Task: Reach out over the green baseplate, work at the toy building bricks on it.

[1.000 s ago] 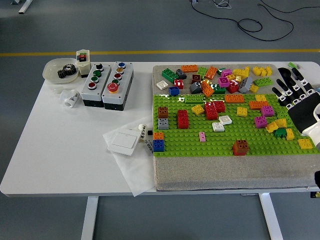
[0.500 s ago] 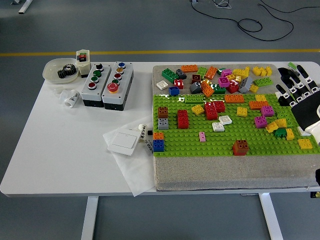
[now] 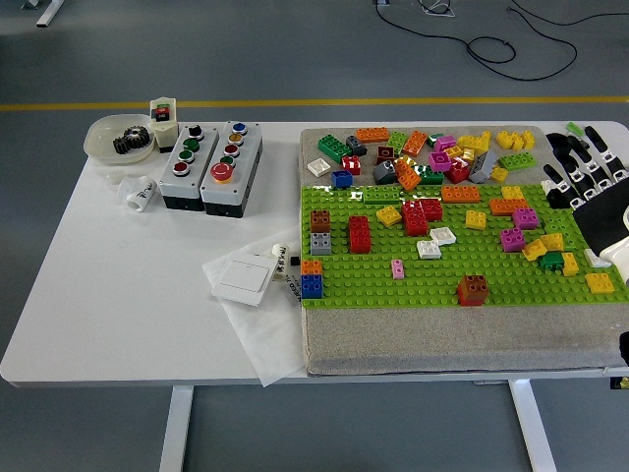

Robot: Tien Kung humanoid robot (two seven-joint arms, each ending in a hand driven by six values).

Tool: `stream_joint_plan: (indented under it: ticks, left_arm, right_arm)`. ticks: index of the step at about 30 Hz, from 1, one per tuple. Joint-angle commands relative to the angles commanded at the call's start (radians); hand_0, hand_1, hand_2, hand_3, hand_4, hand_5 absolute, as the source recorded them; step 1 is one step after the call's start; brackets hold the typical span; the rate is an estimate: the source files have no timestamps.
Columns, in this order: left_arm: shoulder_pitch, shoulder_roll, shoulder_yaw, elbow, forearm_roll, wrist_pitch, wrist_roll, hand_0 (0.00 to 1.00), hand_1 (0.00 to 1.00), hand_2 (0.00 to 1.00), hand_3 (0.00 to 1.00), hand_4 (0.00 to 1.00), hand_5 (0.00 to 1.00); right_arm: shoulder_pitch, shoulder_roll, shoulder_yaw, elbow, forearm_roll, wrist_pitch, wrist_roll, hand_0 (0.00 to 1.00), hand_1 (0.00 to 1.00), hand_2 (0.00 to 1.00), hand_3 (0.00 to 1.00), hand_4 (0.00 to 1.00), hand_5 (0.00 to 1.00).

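Observation:
The green baseplate (image 3: pixel 393 285) lies on a grey pad and carries many scattered toy bricks: a red block (image 3: pixel 360 234), a brown and red brick (image 3: pixel 473 288), a blue and orange stack (image 3: pixel 312 280), a magenta brick (image 3: pixel 512 239). More loose bricks (image 3: pixel 432 155) are heaped on the pad behind the plate. My right hand (image 3: pixel 582 177) hovers at the plate's far right edge, fingers spread and pointing away, holding nothing. The left arm does not show.
Two grey button boxes (image 3: pixel 211 163) and a white bowl of black gears (image 3: pixel 121 139) stand at the back left. A white switch plate (image 3: pixel 246 279) lies on a plastic sheet left of the pad. The grey pad (image 3: pixel 452 339) reaches the table's near edge.
My right hand has drifted slightly right and toward the far side over the last second, its fingers still spread. The bricks have not moved.

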Motion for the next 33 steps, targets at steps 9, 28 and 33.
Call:
stream_joint_plan:
  ticks: [9, 28, 33]
  left_arm:
    - [0.004, 0.000, 0.004, 0.000, 0.000, -0.001, 0.001, 0.765, 0.809, 0.859, 0.771, 0.793, 0.700]
    - [0.012, 0.001, 0.002, 0.000, 0.008, -0.002, 0.002, 0.765, 0.809, 0.861, 0.774, 0.793, 0.703]
    - [0.011, 0.001, 0.005, 0.000, 0.004, -0.002, 0.000, 0.765, 0.809, 0.861, 0.774, 0.793, 0.703]
  right_arm:
    - [-0.002, 0.000, -0.004, 0.001, 0.002, -0.002, 0.002, 0.881, 0.811, 0.852, 0.866, 0.998, 0.976]
    - [-0.008, -0.001, -0.015, 0.001, 0.010, -0.014, 0.009, 0.877, 0.806, 0.848, 0.863, 0.998, 0.970]
    - [-0.008, -0.001, -0.015, 0.002, 0.011, -0.013, 0.009, 0.877, 0.806, 0.848, 0.863, 0.998, 0.970]
